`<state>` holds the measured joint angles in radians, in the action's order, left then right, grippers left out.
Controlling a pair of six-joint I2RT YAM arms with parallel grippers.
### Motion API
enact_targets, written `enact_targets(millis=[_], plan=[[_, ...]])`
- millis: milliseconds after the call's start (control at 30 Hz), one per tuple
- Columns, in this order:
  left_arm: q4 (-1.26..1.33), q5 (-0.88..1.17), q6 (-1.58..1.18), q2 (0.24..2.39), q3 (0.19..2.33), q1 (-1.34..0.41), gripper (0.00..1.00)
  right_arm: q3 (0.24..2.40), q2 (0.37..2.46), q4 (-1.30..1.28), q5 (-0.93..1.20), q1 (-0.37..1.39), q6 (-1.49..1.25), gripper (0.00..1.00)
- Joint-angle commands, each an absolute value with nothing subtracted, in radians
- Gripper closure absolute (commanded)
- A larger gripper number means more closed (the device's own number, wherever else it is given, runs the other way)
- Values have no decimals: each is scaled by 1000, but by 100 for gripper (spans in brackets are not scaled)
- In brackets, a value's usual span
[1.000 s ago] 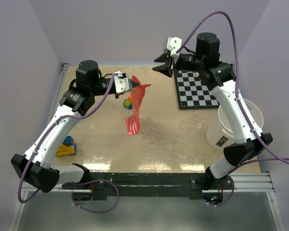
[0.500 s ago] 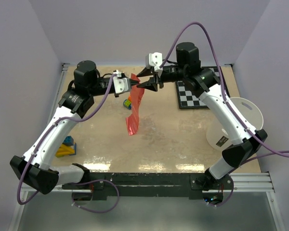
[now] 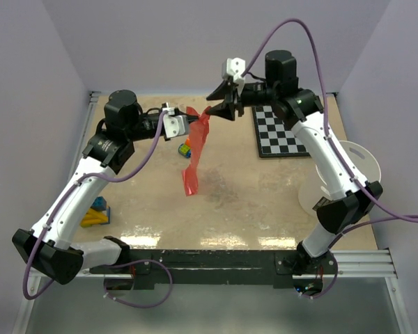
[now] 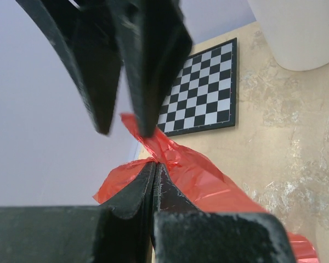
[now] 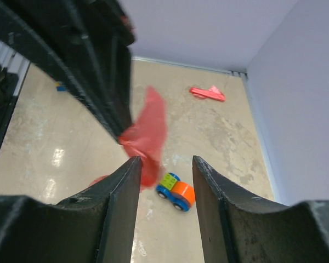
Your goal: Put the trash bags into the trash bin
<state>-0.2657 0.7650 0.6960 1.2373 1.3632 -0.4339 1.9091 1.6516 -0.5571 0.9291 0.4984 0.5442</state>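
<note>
The trash bag (image 3: 194, 156), a thin red film, hangs from my left gripper (image 3: 192, 120), which is shut on its top, and its lower end reaches the table. In the left wrist view the closed fingertips (image 4: 154, 164) pinch the trash bag (image 4: 197, 175). My right gripper (image 3: 219, 106) stands open just right of the bag's upper corner. In the right wrist view the trash bag (image 5: 148, 129) lies by one finger of the right gripper (image 5: 165, 160), and nothing is clamped. The white trash bin (image 3: 363, 164) stands at the right edge, partly behind the right arm.
A checkerboard (image 3: 282, 132) lies at the back right. A blue-and-orange toy car (image 5: 175, 192) sits on the table under the bag. A small red piece (image 5: 207, 93) lies by the far wall. Yellow and blue bricks (image 3: 95, 214) sit at the left.
My right gripper swung left from above the checkerboard to the bag's top corner, then drew back slightly. The left gripper kept its hold on the bag and barely moved.
</note>
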Motion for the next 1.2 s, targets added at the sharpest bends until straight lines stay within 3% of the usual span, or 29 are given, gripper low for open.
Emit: enact_targets(millis=[0,267,567,900,1167], plan=[[-279,772,758,1206,1351,-431,100,2029,1675,-520,1044,453,430,54],[-252,776,744,1201,1358,-431,100,1961,1680,-529,944,485,492,53],[-296,758,795,1196,1351,-431,100,1986,1687,-273,959,399,241,57],[-256,752,782,1187,1353,-431,100,1945,1689,-521,896,492,538,57],[-210,718,768,1193,1342,-433,100,1950,1690,-575,939,543,581,54]])
